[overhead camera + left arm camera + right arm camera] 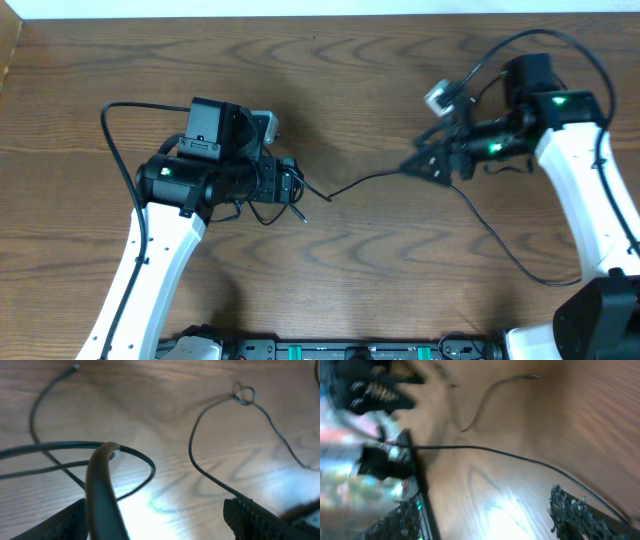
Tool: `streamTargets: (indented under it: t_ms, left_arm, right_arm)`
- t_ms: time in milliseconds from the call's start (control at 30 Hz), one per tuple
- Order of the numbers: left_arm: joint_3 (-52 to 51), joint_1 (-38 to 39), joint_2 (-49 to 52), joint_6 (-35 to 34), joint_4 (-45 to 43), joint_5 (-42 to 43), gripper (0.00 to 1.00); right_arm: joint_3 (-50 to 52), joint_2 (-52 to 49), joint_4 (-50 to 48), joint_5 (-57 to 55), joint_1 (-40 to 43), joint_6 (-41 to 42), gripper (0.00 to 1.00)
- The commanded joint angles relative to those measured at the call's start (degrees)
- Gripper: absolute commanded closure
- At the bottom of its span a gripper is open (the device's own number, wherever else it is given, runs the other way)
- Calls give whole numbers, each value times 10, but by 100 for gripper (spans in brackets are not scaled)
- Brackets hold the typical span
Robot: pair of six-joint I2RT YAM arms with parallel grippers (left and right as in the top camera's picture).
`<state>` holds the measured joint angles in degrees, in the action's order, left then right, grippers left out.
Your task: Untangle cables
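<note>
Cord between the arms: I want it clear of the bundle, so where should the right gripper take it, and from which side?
Probably the bare middle stretch of the cord, taken from the right at a slant and closing across its run. There it lies flat and single on the table, well apart from the loops, so nothing else should get pinched.

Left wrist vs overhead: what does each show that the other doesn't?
Left wrist only: a small tight loop in the cable, a plug at a cord end, and bigger crossing loops by the left gripper, whose jaws stand wide apart.
Overhead only: left arm, right arm, and the cable running from by the left gripper to the right gripper, then trailing beside the right arm.
Both: thin black cable on the wood table.
</note>
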<state>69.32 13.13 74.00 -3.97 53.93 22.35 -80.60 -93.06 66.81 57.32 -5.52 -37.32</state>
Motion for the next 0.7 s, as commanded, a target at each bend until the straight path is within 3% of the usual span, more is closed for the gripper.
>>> streamTargets:
  t_ms: [0,167,433,567,667]
  left_arm:
    - [11,-2,-2,34,14,40,14]
    - [11,-2,-2,-1,23,40,14]
    - [11,-2,-2,-2,24,40,14]
    - [11,-2,-2,-2,24,40,14]
    - [11,-2,-1,-2,24,40,14]
  right_arm:
    - [1,-2,19,48,-51,-172,16]
    - [1,-3,-12,47,-115,-176,16]
    - [1,-3,-50,57,-195,-149,19]
    - [1,-3,-67,79,-218,-137,33]
    - [1,-3,-82,78,-231,-100,37]
